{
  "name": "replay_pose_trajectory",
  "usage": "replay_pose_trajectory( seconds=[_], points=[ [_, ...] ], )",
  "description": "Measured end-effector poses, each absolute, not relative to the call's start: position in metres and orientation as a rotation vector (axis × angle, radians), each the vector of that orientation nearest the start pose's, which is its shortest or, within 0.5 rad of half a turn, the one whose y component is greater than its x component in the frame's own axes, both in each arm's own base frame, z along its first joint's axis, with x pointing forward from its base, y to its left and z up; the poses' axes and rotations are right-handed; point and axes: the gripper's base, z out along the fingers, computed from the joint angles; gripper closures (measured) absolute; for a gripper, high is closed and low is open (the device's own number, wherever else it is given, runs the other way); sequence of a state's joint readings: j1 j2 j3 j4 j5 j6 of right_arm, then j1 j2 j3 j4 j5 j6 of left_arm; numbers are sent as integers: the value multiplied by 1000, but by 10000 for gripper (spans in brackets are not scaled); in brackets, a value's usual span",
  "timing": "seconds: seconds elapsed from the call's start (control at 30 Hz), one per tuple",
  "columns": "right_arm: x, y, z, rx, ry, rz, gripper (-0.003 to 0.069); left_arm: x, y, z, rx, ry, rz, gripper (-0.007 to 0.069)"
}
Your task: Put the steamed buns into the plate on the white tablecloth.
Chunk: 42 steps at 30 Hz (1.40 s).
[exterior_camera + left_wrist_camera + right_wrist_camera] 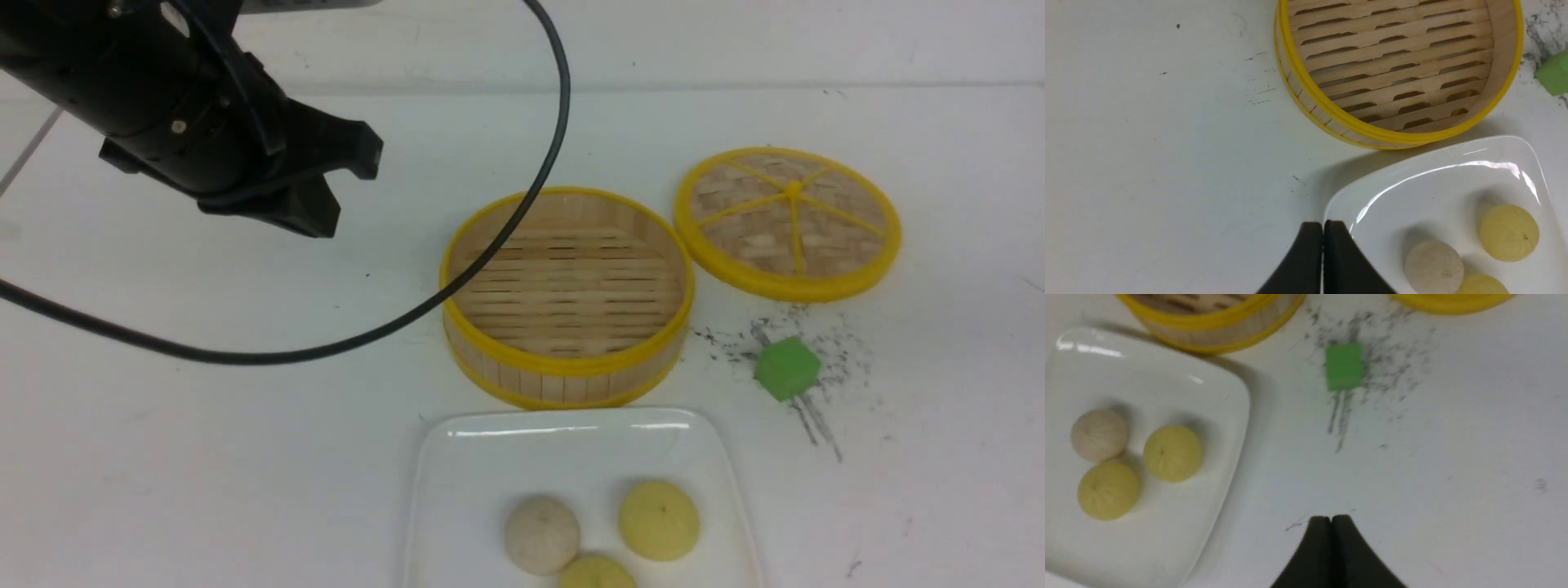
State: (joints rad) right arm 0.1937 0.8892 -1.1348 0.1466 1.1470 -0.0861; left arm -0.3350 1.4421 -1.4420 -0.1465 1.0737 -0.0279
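Three buns (659, 519) counted on plate (522, 457), lower centre; none in steamer (563, 371). Pressed together, empty: left gripper (1323, 223), right gripper (1331, 518). Seemingly done; just retract.

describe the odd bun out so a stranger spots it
Find the white plate nearest the robot, beside the bamboo steamer. The cream-white bun sits leftmost on it. Only its colour sets it apart from the two yellow buns beside it.

Nearest bun (597, 574) and plate (482, 482), partly off-frame.
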Motion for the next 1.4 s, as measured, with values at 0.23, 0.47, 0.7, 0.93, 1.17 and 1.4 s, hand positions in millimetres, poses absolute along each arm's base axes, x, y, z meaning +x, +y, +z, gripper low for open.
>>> replay_pose_trajectory(
  seconds=[0.23,0.47,0.7,0.93,1.17,1.4],
  points=[
    [71,23,374,-192,1834,261,673,280,-110,377,351,2543,-335,589],
    [70,19,308,-137,1719,247,673,280,-110,377,349,2536,-337,585],
    [74,18,293,-123,1705,241,669,281,-110,377,349,2535,-336,575],
    [75,18,293,-122,1703,240,666,281,-109,377,353,2534,-318,570],
    [75,18,293,-122,1703,240,662,281,-108,377,358,2533,-296,566],
    [71,16,272,-122,1713,206,657,280,-104,375,375,2556,-235,556]
  ],
)
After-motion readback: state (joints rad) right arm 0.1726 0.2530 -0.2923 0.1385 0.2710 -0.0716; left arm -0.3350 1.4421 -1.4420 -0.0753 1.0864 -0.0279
